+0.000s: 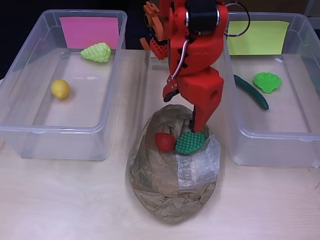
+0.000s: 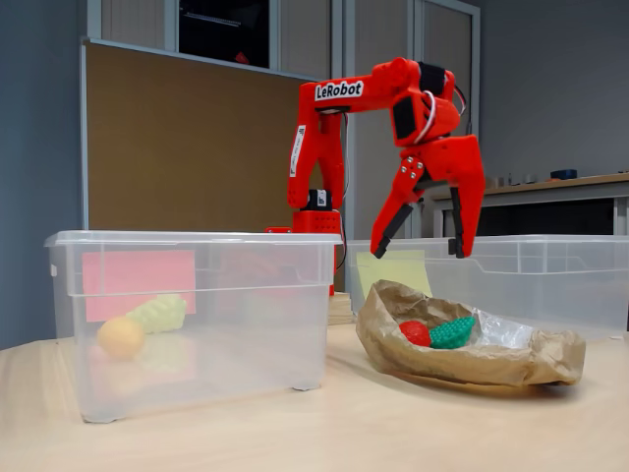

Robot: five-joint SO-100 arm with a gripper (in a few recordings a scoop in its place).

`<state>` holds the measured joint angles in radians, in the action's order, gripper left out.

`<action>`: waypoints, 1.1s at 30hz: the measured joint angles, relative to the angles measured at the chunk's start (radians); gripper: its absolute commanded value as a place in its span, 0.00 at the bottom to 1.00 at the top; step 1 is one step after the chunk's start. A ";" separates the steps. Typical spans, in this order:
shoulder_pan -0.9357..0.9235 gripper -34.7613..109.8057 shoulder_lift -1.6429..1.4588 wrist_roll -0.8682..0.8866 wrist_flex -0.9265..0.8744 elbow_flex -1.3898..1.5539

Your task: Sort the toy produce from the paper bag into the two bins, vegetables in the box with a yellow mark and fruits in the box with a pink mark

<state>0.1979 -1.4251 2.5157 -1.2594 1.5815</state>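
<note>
A crumpled brown paper bag [image 1: 170,185] [image 2: 462,354] lies on the table between the two bins. In its mouth sit a red toy piece [image 1: 164,142] [image 2: 414,332] and a dark green bumpy toy piece [image 1: 190,142] [image 2: 452,332]. My red gripper [image 1: 182,111] [image 2: 420,246] hangs open above the bag's mouth, holding nothing. The bin with the pink mark [image 1: 15,95] [image 2: 197,295] holds a yellow round fruit [image 1: 60,89] [image 2: 121,336] and a pale green bunch of grapes [image 1: 97,52] [image 2: 157,314]. The bin with the yellow mark [image 1: 300,145] [image 2: 550,275] holds a dark green long vegetable [image 1: 251,91] and a bright green leafy piece [image 1: 267,82].
The arm's base [image 2: 316,221] stands behind the bag, between the bins. Bare wooden table [image 1: 65,200] runs along the front of the bins and the bag. A brown board [image 2: 177,147] stands behind the left bin in the fixed view.
</note>
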 measured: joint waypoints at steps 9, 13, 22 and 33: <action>0.071 0.55 0.232 0.089 0.029 -0.155; 0.095 0.55 0.308 0.077 0.066 -0.201; 0.091 0.54 0.405 0.021 0.169 -0.202; 0.058 0.48 0.422 -0.002 0.250 -0.087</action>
<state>0.2562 -1.0032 2.5142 -1.0094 1.4941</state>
